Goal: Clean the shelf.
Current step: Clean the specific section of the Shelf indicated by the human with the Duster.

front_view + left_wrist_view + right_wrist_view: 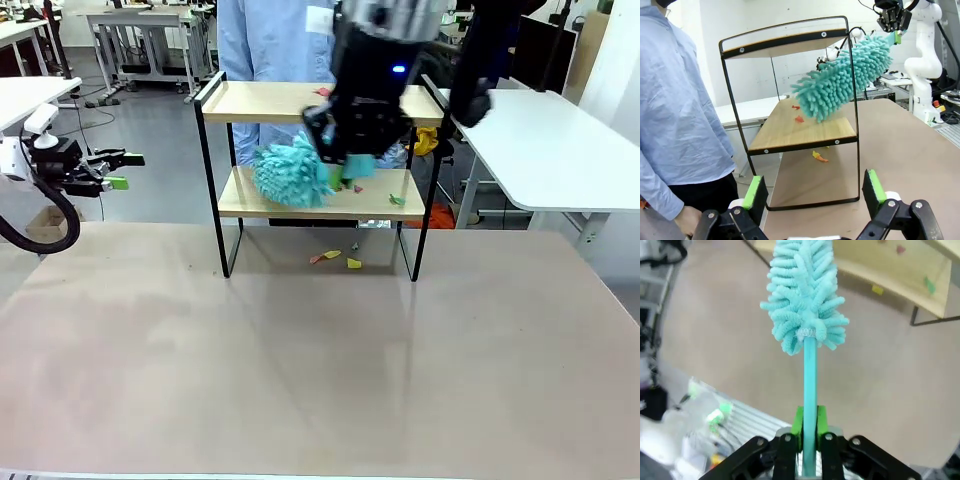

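The right gripper [809,429], fingers clamped on the handle of a teal duster [292,172], angles its head over the lower board of the shelf [270,100], at the far middle of the table [300,380], apparently to sweep off coloured scraps [799,119], while the left gripper [814,191] hangs well to the left, fingers apart.
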`<state>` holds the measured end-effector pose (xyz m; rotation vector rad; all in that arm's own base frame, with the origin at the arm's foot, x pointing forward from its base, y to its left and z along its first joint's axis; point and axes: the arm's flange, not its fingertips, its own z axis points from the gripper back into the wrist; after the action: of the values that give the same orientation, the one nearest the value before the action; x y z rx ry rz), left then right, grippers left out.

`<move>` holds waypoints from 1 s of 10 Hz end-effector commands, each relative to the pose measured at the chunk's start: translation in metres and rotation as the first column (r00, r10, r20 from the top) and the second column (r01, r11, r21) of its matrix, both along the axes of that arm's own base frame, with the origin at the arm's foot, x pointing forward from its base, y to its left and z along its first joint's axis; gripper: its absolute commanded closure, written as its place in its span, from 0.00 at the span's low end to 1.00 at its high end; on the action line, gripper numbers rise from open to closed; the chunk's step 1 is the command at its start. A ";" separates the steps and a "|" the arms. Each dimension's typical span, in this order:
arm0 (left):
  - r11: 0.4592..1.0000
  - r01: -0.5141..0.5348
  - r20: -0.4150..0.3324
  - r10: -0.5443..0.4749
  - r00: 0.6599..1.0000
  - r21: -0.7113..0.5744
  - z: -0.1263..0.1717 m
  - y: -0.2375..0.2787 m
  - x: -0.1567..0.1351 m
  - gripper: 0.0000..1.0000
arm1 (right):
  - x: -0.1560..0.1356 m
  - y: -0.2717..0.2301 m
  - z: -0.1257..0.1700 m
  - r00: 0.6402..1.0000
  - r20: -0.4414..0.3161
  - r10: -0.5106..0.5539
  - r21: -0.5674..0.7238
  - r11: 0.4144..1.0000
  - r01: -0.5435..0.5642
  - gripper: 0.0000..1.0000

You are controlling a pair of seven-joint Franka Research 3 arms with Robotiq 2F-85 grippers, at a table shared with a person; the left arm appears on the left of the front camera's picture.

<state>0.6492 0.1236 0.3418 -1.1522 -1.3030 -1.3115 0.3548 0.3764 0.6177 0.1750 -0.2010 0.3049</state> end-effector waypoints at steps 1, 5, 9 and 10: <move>1.000 0.006 0.008 -0.006 1.000 0.008 0.002 0.000 -0.002 0.00 | 0.020 0.046 0.000 0.988 0.048 -0.149 0.006 0.989 0.149 0.87; 1.000 0.006 0.008 -0.006 1.000 0.008 0.002 0.000 -0.002 0.00 | 0.049 0.119 -0.033 0.975 0.093 -0.204 0.036 0.979 0.201 0.87; 1.000 0.006 0.008 -0.006 1.000 0.008 0.002 0.000 -0.002 0.00 | 0.068 0.155 -0.065 0.922 0.223 -0.318 0.004 0.946 0.325 0.87; 1.000 0.006 0.008 -0.006 1.000 0.008 0.002 0.000 -0.002 0.00 | 0.071 0.156 -0.071 0.911 0.227 -0.345 0.010 0.936 0.352 0.87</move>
<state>0.6492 0.1236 0.3417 -1.1522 -1.3029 -1.3114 0.4245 0.5233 0.5411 0.0935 -0.4105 0.0341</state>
